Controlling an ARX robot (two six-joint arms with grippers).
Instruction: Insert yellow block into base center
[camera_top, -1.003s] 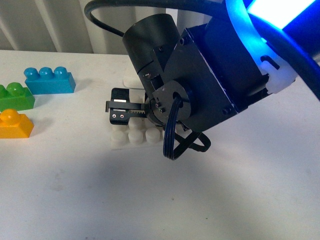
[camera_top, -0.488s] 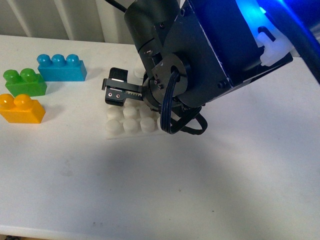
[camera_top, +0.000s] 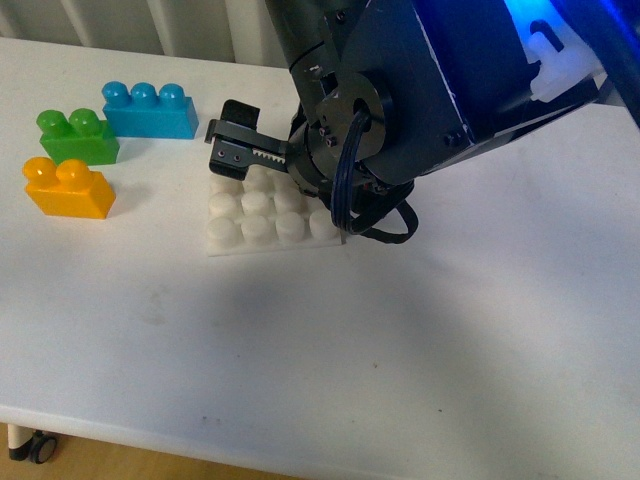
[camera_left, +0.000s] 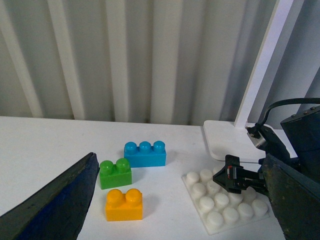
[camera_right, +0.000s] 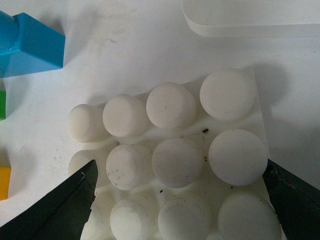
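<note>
Yellow block (camera_top: 70, 188) just beside green brick (camera_top: 77, 138)

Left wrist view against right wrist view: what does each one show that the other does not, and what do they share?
Only the left wrist view shows the yellow block whole, with both studs, apart from the base; also the whole green brick, the lamp pole and the right arm over the base. Only the right wrist view shows small dark specks between the base studs. Both show the base, the blue brick and the white lamp foot; the right wrist view has only a yellow sliver at its edge.
</note>
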